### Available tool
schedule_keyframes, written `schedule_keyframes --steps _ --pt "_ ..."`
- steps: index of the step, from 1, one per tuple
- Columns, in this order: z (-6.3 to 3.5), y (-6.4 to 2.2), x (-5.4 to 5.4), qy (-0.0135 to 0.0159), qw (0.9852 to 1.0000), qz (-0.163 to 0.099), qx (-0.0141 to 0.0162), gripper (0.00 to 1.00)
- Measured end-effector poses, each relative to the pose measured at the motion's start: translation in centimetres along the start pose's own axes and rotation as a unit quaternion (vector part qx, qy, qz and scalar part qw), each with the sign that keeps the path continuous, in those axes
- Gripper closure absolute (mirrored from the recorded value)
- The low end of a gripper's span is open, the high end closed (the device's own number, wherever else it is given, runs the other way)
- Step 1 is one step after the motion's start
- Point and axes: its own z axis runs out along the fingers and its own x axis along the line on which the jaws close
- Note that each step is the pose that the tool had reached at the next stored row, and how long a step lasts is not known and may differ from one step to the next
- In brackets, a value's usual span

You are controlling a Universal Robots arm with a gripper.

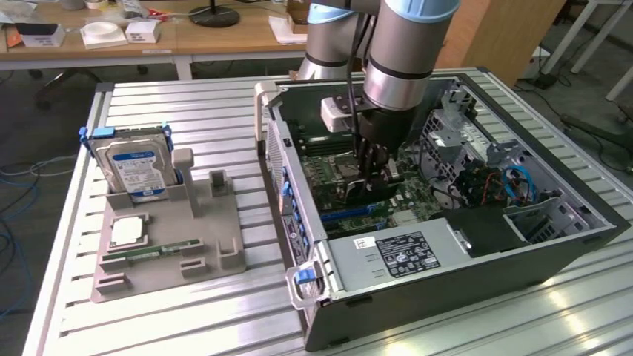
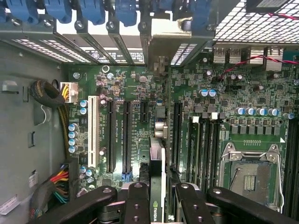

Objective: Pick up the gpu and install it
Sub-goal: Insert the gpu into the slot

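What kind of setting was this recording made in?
Probably a robotics lab or workshop bench set up for PC assembly: an open computer case on a slotted metal table, a parts fixture holding a hard drive, and cluttered wooden desks behind.

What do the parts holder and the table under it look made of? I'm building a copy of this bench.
The parts holder looks like matte grey plastic, possibly printed: dull and uniform in colour, with moulded slots and posts. The table looks like bare aluminium: silvery ribbed slats that catch glare.
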Motion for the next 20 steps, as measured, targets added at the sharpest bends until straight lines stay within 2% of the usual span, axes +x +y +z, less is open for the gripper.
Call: schedule_keyframes --steps 20 --pt "0.37 0.69 0.00 0.0000 1.0000 0.000 0.0000 0.74"
